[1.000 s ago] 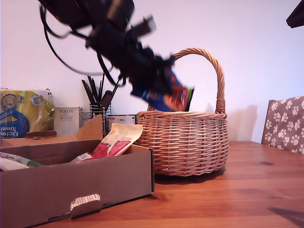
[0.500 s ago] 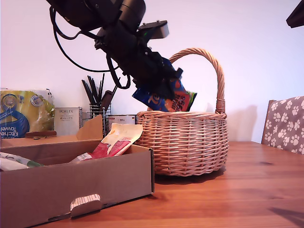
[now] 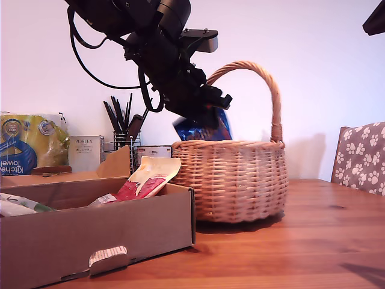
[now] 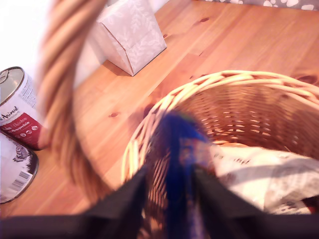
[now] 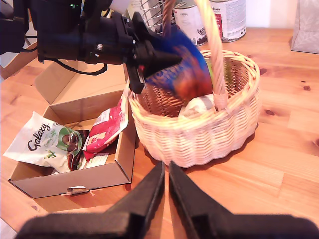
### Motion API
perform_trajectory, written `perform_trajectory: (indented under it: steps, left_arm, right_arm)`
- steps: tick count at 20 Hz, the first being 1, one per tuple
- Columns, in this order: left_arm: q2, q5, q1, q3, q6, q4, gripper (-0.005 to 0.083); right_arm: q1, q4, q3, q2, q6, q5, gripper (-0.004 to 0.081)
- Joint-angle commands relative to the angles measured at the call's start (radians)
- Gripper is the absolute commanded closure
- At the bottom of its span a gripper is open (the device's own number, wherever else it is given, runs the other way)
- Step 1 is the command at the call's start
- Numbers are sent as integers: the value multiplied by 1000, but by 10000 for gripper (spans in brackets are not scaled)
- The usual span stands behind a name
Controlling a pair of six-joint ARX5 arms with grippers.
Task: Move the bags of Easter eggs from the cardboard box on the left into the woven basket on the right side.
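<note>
- my first gripper (image 3: 212, 114) clamped on the crinkly blue and orange sweet bag (image 3: 204, 127); bag hangs below the jaws, its lower end just inside the braided rim of the round tan wicker basket (image 3: 231, 180); a white printed bag (image 4: 259, 172) lies beneath it in the basket
- my second gripper (image 5: 166, 186) hovers well apart, nearer the camera than the basket, jaws nearly together, nothing between them
- cream and red bag (image 3: 144, 179) and pale white-green bag (image 5: 45, 147) wait in the shallow brown cardboard box (image 3: 90, 232)
- risks: bag sits near the rim, so an early release may drape it over the edge; the arched handle is beside the wrist and a knock could shift or tip the basket
</note>
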Motion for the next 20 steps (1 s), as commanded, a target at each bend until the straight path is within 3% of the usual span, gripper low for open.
perform_trajectory:
  steps: [1, 4, 8, 16, 18, 19, 20]
  left_arm:
    - [12, 6, -13, -1, 5, 8, 250]
    - [4, 64, -31, -1, 5, -27, 265]
    - [-44, 78, -48, 0, 6, -125, 462]
    - [-173, 56, 10, 0, -5, -243, 498]
    - [-214, 55, 41, 0, -7, -324, 631]
    - [-235, 60, 58, 0, -7, -383, 767]
    - [-251, 74, 73, -1, -11, -436, 788]
  right_arm:
    - [5, 10, -14, -1, -2, -4, 783]
    - [5, 10, -14, -1, -2, -3, 783]
    - [5, 9, -14, -1, -2, -3, 783]
    - [5, 10, -14, -1, -2, -3, 783]
    - [5, 10, -14, -1, -2, -3, 783]
    - [5, 10, -14, -1, -2, -3, 783]
    - [5, 10, -14, -1, -2, -3, 783]
